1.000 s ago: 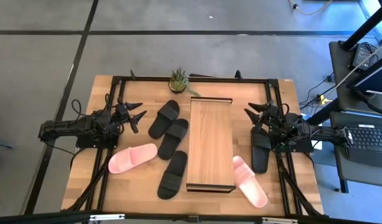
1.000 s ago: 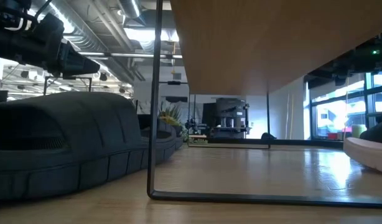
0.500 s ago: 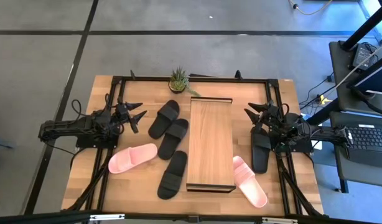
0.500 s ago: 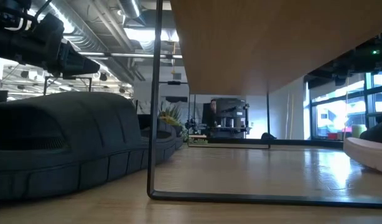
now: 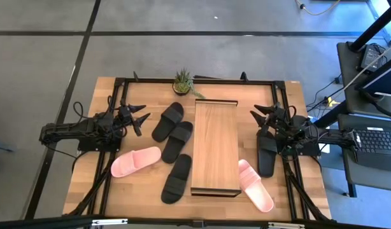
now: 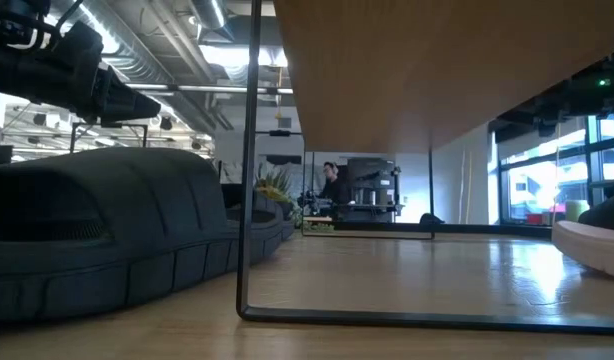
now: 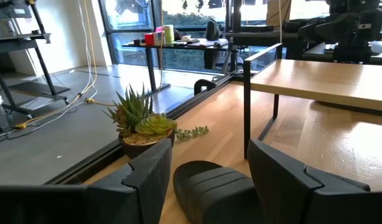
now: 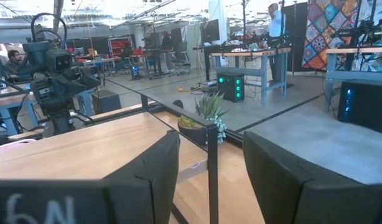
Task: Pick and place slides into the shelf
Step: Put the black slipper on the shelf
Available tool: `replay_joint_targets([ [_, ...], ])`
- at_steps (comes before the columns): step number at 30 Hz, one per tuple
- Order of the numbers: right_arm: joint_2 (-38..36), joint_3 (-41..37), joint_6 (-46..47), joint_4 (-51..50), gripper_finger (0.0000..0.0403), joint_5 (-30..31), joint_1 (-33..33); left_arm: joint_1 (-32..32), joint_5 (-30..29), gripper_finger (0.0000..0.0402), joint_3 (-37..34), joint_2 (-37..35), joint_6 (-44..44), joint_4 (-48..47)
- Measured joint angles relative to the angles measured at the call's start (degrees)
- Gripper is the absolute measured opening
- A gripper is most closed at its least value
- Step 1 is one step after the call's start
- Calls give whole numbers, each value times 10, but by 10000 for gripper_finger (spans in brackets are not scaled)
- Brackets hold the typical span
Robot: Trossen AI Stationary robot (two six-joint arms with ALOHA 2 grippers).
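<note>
Left of the long light-brown wood-grain shelf [image 5: 215, 147], the left gripper [image 5: 139, 119] holds its jaws spread and empty just short of a matte black foam slide [image 5: 167, 121], whose rounded end shows between its fingers [image 7: 147, 185] in the left wrist view. Right of the shelf, the right gripper [image 5: 262, 119] hovers with jaws parted and empty above another black slide [image 5: 267, 154]. Bare pale wooden desk [image 5: 146, 193] lies around two more black slides left of the shelf, with one light pink slide [image 5: 135, 161] there and another [image 5: 255, 185] by its right near corner.

left wrist cam | I see my left gripper [image 7: 209, 180] fingers spread | black slide [image 7: 219, 193] on the table between them | potted succulent [image 7: 141, 124] just beyond | shelf [image 7: 328, 81] standing farther off
</note>
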Motion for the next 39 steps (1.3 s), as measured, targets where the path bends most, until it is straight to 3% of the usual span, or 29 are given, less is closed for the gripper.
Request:
replay_joint_targets([
  [22, 0, 0, 145, -9, 179, -3, 0, 0, 0, 204, 0, 0, 0, 0],
  [30, 6, 35, 60, 17, 179, -18, 0, 0, 0, 204, 0, 0, 0, 0],
  [34, 44, 105, 12, 13, 179, -17, 0, 0, 0, 204, 0, 0, 0, 0],
  [39, 145, 238, -110, 1, 179, -17, 0, 0, 0, 204, 0, 0, 0, 0],
])
